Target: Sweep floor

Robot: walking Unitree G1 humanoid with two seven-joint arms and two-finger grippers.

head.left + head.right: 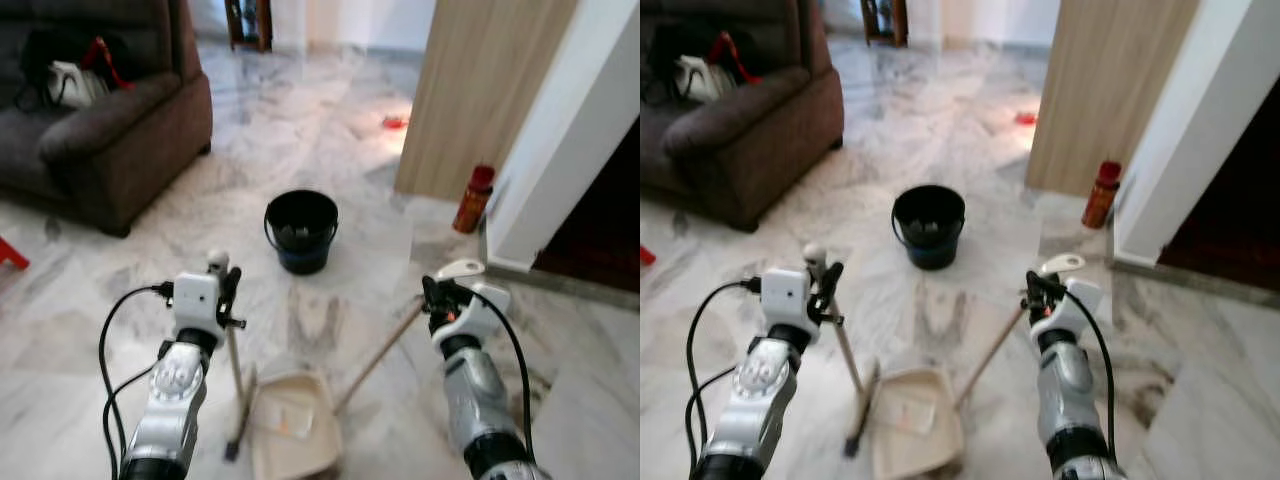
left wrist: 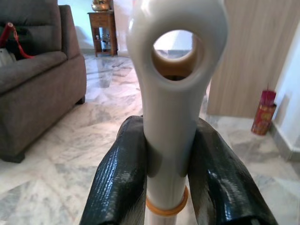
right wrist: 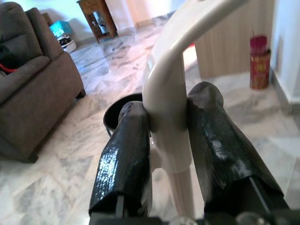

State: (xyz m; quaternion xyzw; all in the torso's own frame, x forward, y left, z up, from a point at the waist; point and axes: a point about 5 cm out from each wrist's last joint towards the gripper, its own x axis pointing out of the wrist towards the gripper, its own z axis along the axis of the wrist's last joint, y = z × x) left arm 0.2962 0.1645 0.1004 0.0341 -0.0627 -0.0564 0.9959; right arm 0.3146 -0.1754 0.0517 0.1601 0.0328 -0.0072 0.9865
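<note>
Two clamped handles: broom (image 1: pixel 233 385) in left gripper (image 1: pixel 226 290), dustpan (image 1: pixel 293 420) in right gripper (image 1: pixel 436 295).

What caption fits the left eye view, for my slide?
Left gripper holds broom, right gripper holds dustpan, bucket ahead.

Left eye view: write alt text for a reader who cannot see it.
Two silver arms hold cleaning tools over a marble floor: the left claw grips a broom handle, the right claw a dustpan handle, with the beige dustpan between them. A black bucket stands ahead, a dark sofa at left.
</note>
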